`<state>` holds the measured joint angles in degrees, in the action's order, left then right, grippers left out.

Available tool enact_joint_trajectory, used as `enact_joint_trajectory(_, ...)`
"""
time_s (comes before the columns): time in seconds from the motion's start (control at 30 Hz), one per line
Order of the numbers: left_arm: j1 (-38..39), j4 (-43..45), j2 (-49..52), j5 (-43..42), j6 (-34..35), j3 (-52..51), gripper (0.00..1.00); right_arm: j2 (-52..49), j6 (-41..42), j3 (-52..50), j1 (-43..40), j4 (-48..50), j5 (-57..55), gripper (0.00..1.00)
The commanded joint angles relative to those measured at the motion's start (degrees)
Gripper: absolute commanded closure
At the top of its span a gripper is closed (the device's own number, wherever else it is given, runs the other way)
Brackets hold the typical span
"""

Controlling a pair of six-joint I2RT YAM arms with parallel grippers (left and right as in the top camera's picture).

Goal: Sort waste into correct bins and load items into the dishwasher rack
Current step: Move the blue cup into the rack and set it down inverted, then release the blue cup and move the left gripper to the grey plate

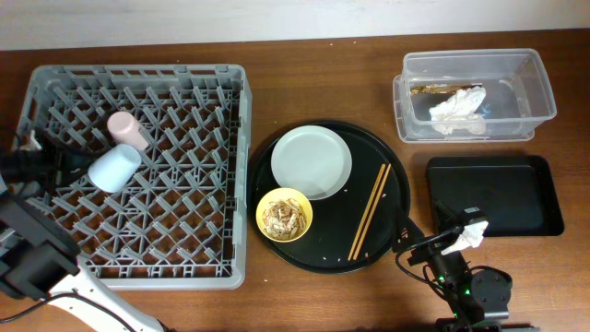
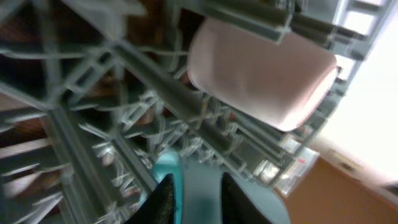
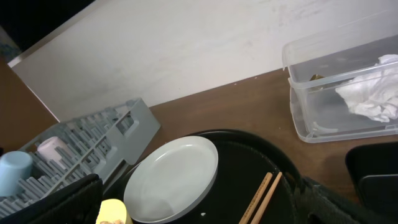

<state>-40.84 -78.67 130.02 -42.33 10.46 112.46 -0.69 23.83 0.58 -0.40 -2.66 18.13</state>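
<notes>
The grey dishwasher rack (image 1: pixel 138 175) stands at the left. A pink cup (image 1: pixel 127 130) lies in it, also in the left wrist view (image 2: pixel 261 74). My left gripper (image 1: pixel 81 167) is slightly open at the wall of the light-blue cup (image 1: pixel 116 169) inside the rack, its fingers (image 2: pixel 198 202) either side of the blue wall (image 2: pixel 199 186). The pale plate (image 1: pixel 312 161), the yellow bowl (image 1: pixel 284 215) holding beige scraps (image 1: pixel 283 218) and the chopsticks (image 1: pixel 369 212) sit on the round black tray. My right gripper (image 1: pixel 422 235) is open and empty at that tray's right edge (image 3: pixel 199 211).
The round black tray (image 1: pixel 396 175) is in the middle. The clear tub (image 1: pixel 539 83) at the back right holds a crumpled white tissue (image 1: pixel 457 107). The shallow black rectangular tray (image 1: pixel 498 189) lies in front of it, just behind my right arm.
</notes>
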Motion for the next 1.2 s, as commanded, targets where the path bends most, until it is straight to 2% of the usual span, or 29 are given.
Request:
enact_joint_trajectory(0.0, 0.1, -4.2, 0.5, 11.7, -0.7, 11.2, 0.66, 0.3, 0.2, -0.3, -0.4, -0.3, 0.7, 0.01)
enact_joint_trajectory(0.07, 0.1, -7.8, 0.5, 14.5, -0.7, 17.2, 0.63, 0.3, 0.2, -0.3, -0.4, -0.3, 0.7, 0.02)
enact_joint_trajectory(0.1, 0.1, -9.6, 0.5, 14.5, -0.7, 19.8, 0.68, 0.3, 0.2, -0.3, -0.4, -0.3, 0.7, 0.01)
enact_joint_trajectory(0.13, 0.6, -11.5, 0.5, 14.5, -0.7, 22.2, 0.88, 0.3, 0.2, -0.3, -0.4, -0.3, 0.7, 0.01)
enact_joint_trajectory(0.17, 1.2, -12.6, 0.5, 14.5, -0.8, 23.1, 1.0, 0.3, 0.2, -0.3, -0.4, -0.3, 0.7, 0.01)
enact_joint_trajectory(0.27, 8.4, -16.2, 0.5, 16.3, -6.4, 23.5, 1.0, 0.3, 0.2, -0.3, -0.4, -0.3, 0.7, 0.01)
enact_joint_trajectory(0.37, 16.4, -17.0, 0.5, 27.7, -6.1, 23.3, 1.0, 0.3, 0.2, -0.3, -0.4, -0.3, 0.7, 0.01)
enact_joint_trajectory(0.4, 19.2, -17.0, 0.5, 33.7, -2.9, 22.9, 1.0, 0.3, 0.2, -0.3, -0.4, -0.3, 0.7, 0.01)
enact_joint_trajectory(0.47, 21.9, -17.5, 0.5, 40.3, 0.5, 22.1, 1.0, 0.3, 0.2, -0.3, -0.4, -0.3, 0.7, 0.01)
enact_joint_trajectory(0.6, 21.3, -18.1, 0.5, 43.1, 0.9, 18.5, 1.0, 0.3, 0.2, -0.3, -0.4, -0.3, 0.7, 0.01)
enact_joint_trajectory(0.67, 20.4, -17.8, 0.5, 46.7, 4.1, 16.1, 1.0, 0.3, 0.2, -0.3, -0.4, -0.3, 0.7, 0.01)
enact_joint_trajectory(0.93, 18.7, -14.4, 0.5, 44.9, 4.1, 13.6, 1.0, 0.3, 0.2, -0.3, -0.4, -0.3, 0.7, 0.01)
enact_joint_trajectory(1.1, 16.6, -11.1, 0.5, 43.8, 4.1, 8.4, 1.0, 0.3, 0.2, -0.3, -0.4, -0.3, 0.7, 0.01)
enact_joint_trajectory(1.17, 14.4, -11.6, 0.5, 45.6, 6.7, 8.8, 1.0, 0.3, 0.2, -0.3, -0.4, -0.3, 0.7, 0.01)
